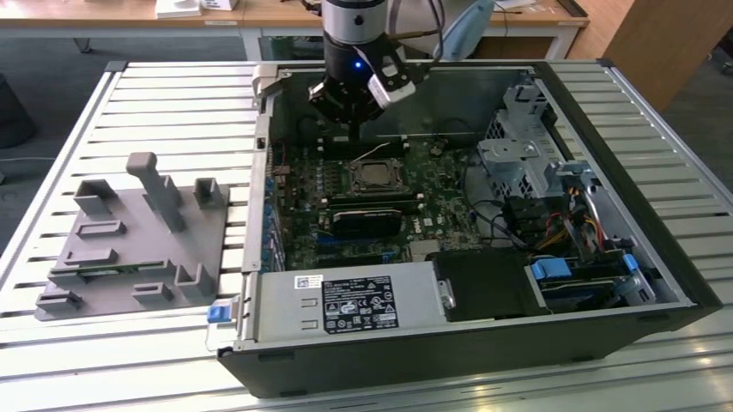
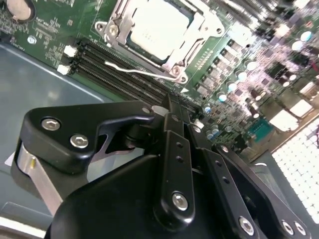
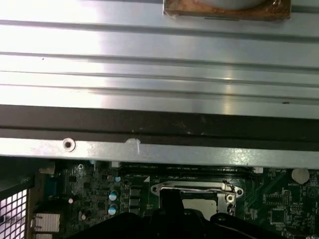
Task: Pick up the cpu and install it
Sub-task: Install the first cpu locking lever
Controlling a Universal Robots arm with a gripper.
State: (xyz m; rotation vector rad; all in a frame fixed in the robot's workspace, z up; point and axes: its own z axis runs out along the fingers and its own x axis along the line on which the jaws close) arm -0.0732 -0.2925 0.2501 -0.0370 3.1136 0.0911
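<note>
While end effector point(image 1: 347, 129) hovers above motherboard point(image 1: 343, 215), cpu point(image 1: 375, 178) sits in socket.

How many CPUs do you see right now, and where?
1. The cpu sits in the motherboard socket inside the open computer case, in front of the gripper, apart from it. Others might be hidden behind the arm.
</note>
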